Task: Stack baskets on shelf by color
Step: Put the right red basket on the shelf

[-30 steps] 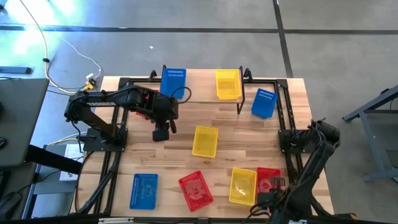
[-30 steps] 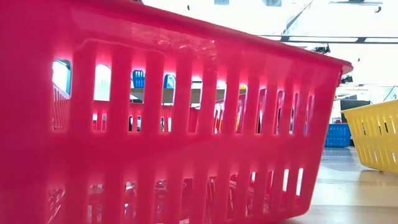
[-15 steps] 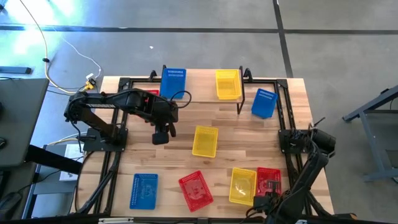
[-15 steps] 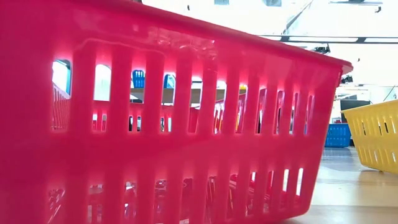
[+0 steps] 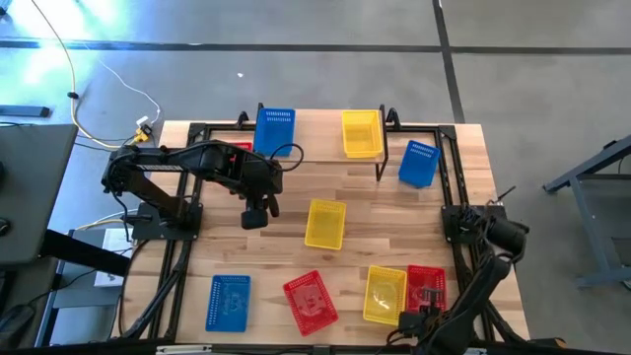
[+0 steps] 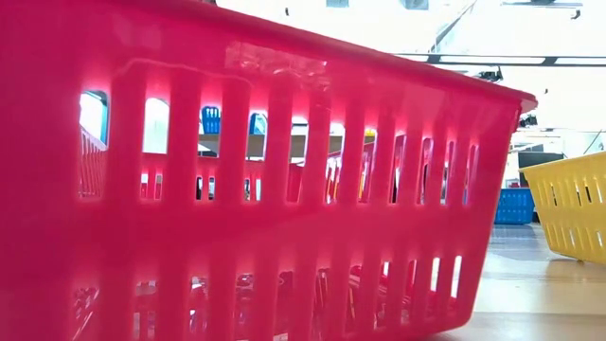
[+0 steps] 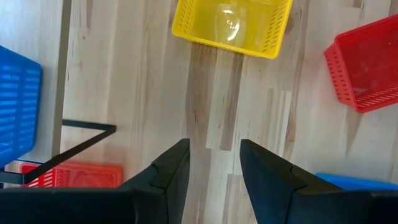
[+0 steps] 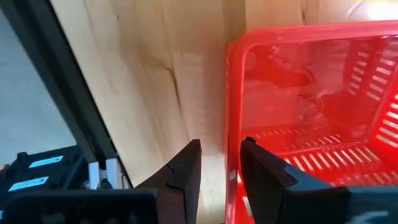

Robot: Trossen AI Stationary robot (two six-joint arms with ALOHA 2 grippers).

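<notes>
My left gripper (image 5: 254, 219) is open and hangs over bare wood in front of the shelf (image 5: 317, 133); the middle yellow basket (image 7: 233, 25) lies to its right on the table. A blue basket (image 5: 275, 131) and a yellow basket (image 5: 362, 133) sit on the shelf, and a red one (image 7: 74, 175) shows under its left end. My right gripper (image 8: 221, 143) is open at the table's near right corner. Its fingers stand on either side of the red basket's (image 5: 427, 284) wall (image 8: 233, 118), one inside and one outside.
A blue basket (image 5: 418, 163) sits right of the shelf. Along the near edge are a blue basket (image 5: 228, 302), a tilted red one (image 5: 311, 301) that fills the low view, and a yellow one (image 5: 385, 294) beside the right red basket. Black frame rails (image 8: 74, 112) border the table.
My right gripper has moved down, by the red basket in the near right corner. The baskets have stayed where they were.
</notes>
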